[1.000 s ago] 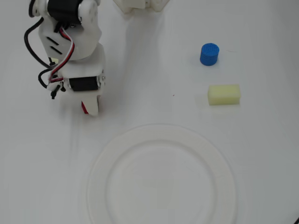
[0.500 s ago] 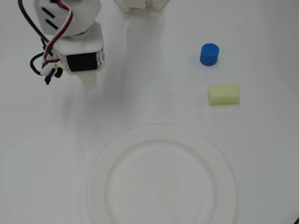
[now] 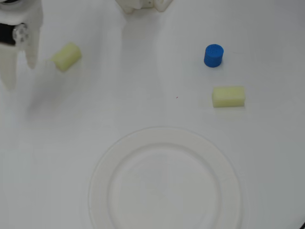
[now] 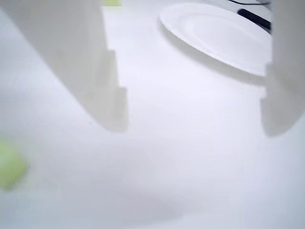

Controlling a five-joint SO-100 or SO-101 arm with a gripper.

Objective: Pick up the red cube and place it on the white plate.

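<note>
While no red cube shows in either view, the gripper (image 4: 190,129) hangs with jaws spread and empty over bare table (image 3: 143,86), apparently searching; the white plate (image 3: 97,191) waits unloaded.

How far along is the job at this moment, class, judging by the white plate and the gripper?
Nothing looks done: the white plate is bare. Nothing is in hand: the gripper is open and empty, at the overhead view's upper left beside a yellow-green block. No red cube shows in either view, so finding, grasping and placing it are all left.
</note>
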